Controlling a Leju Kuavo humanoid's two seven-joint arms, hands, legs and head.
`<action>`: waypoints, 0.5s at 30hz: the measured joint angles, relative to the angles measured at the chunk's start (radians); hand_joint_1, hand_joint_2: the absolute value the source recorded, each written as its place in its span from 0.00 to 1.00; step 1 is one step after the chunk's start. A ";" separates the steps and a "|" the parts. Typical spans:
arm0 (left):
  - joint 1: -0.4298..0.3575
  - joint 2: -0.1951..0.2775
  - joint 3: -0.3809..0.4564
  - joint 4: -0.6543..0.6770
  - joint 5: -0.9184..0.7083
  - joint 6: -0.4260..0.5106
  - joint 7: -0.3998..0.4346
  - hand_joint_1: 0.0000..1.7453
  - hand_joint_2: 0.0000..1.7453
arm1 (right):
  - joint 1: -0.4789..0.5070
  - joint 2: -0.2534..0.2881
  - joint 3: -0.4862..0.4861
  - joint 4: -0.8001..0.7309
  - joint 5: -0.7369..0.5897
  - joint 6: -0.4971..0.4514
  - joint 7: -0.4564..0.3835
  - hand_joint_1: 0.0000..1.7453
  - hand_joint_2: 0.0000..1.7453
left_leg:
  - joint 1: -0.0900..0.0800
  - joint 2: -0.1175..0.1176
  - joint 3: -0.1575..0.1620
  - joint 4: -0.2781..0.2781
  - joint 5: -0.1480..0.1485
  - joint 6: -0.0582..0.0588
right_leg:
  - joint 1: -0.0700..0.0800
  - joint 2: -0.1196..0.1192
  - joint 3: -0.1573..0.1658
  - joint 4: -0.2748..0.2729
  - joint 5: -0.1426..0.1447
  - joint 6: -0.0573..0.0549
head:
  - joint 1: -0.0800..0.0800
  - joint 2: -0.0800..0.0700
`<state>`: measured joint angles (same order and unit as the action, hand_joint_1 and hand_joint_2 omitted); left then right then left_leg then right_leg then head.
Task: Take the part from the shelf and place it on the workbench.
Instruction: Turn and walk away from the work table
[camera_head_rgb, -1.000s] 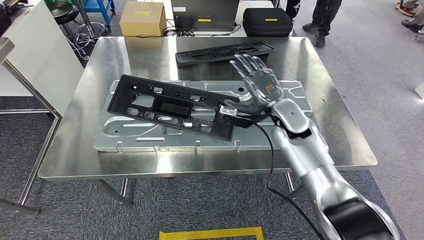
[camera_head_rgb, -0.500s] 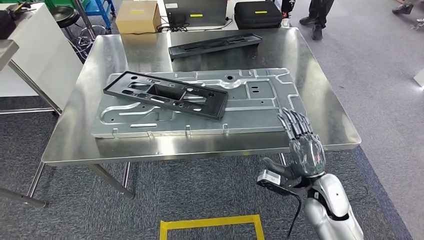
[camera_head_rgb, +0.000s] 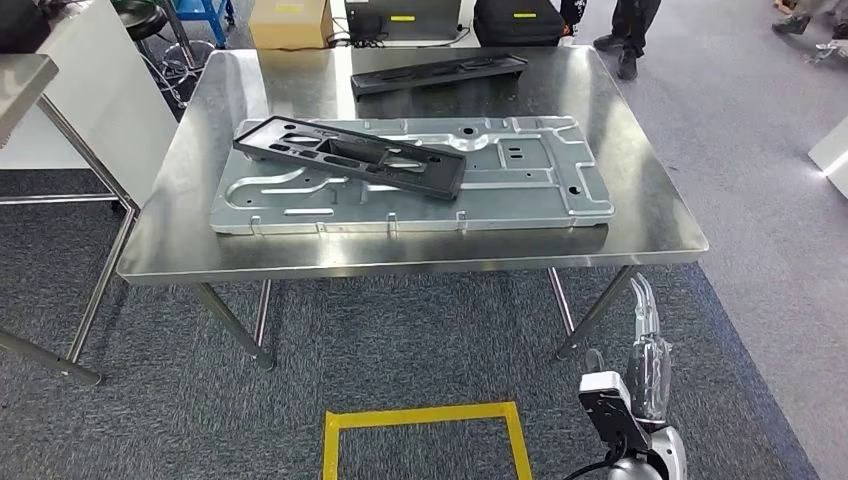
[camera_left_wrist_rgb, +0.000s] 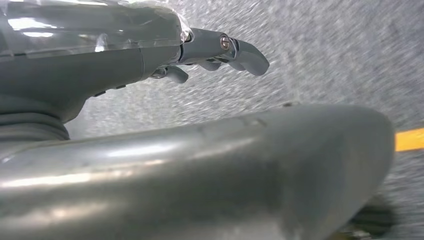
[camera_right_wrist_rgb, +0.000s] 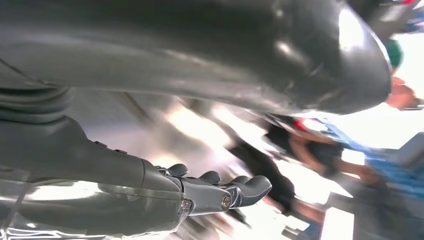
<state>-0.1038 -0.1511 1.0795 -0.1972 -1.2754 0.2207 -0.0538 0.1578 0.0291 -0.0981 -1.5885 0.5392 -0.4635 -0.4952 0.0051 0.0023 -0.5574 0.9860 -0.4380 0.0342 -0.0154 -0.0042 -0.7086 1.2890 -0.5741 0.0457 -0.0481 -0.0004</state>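
Observation:
A long black plastic part (camera_head_rgb: 350, 156) lies slantwise on a grey stamped metal panel (camera_head_rgb: 520, 190) on the steel workbench (camera_head_rgb: 650, 225). A second black part (camera_head_rgb: 440, 74) lies at the bench's far side. My right hand (camera_head_rgb: 645, 350) hangs low at the bench's near right corner, off the table, fingers straight and apart, holding nothing. The right wrist view shows my right hand (camera_right_wrist_rgb: 220, 192) with empty, slightly curled fingers against a blurred background. In the left wrist view my left hand (camera_left_wrist_rgb: 210, 52) hangs over grey carpet with nothing in it, fingers loosely extended.
A yellow tape square (camera_head_rgb: 425, 435) marks the carpet in front of the bench. Behind the bench stand a cardboard box (camera_head_rgb: 290, 22) and a black case (camera_head_rgb: 520, 18). A person's legs (camera_head_rgb: 635, 25) are at the far right. A white table (camera_head_rgb: 70, 90) stands left.
My right hand has let go of the black part, left it on the metal panel, and dropped down beside the bench. The camera has pulled back, so the bench looks farther away.

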 joint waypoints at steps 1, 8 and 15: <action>0.002 -0.001 0.000 0.000 -0.005 -0.001 0.003 0.00 0.00 | 0.004 0.024 -0.025 0.046 -0.033 0.014 -0.017 0.00 0.00 | 0.000 0.000 -0.018 0.004 0.011 -0.003 | 0.000 0.000 0.018 0.007 0.025 0.000 | 0.000 0.000; 0.002 -0.006 -0.009 0.000 -0.037 -0.005 0.001 0.00 0.00 | -0.132 0.099 -0.234 0.594 -0.037 0.045 -0.107 0.00 0.00 | -0.002 0.006 -0.073 0.014 0.075 -0.038 | 0.010 0.004 0.248 -0.311 0.045 -0.037 | 0.000 0.000; -0.010 -0.006 -0.018 0.000 -0.060 -0.010 0.003 0.00 0.00 | -0.264 0.108 -0.363 1.041 -0.076 0.093 -0.083 0.00 0.00 | 0.006 0.002 -0.139 0.294 -0.141 -0.067 | 0.010 -0.008 0.142 -0.313 0.138 -0.068 | 0.000 0.000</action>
<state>-0.1140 -0.1574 1.0614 -0.1972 -1.3349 0.2110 -0.0504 -0.1063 0.1370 -0.4613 -0.5477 0.4635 -0.3703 -0.5779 0.0108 0.0041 -0.6961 1.2796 -0.5789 -0.0329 -0.0049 -0.0118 -0.5666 0.9760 -0.4365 -0.0226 -0.0484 -0.0004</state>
